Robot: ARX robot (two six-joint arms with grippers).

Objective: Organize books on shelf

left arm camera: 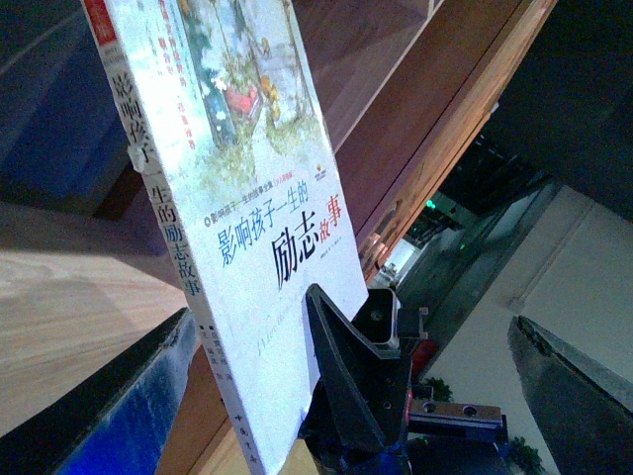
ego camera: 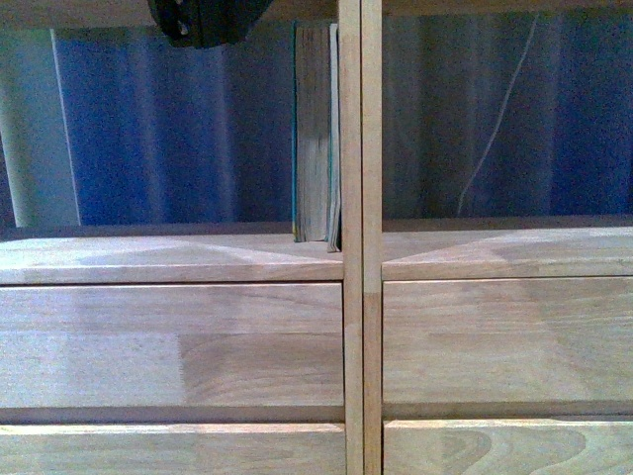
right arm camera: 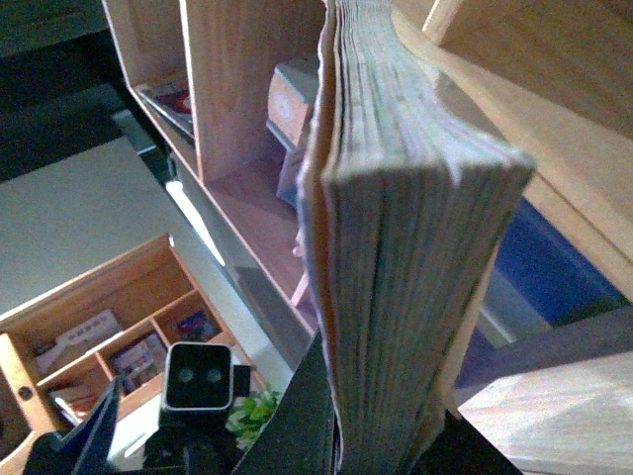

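Note:
The teal-covered book (ego camera: 315,139) stands upright on the shelf (ego camera: 178,259), pressed against the central double upright (ego camera: 361,198). In the right wrist view the white-covered paperback's yellowed page edges (right arm camera: 415,247) fill the middle, and my right gripper (right arm camera: 386,435) is shut on its lower end. My left gripper (left arm camera: 247,396) is open and empty. The thin white-covered paperback (left arm camera: 247,188) tilts over a light wood board (left arm camera: 59,297); one dark finger (left arm camera: 341,386) presses on its cover. A dark arm part (ego camera: 203,20) hangs at the top edge of the front view.
Plain drawer fronts (ego camera: 168,346) run below the compartment board. Blue backing (ego camera: 158,129) shows behind the open compartments. A darker wooden cabinet (right arm camera: 119,327) with small books, a green plant (right arm camera: 252,411) and a small silver camera block (right arm camera: 198,381) lie beyond the right gripper.

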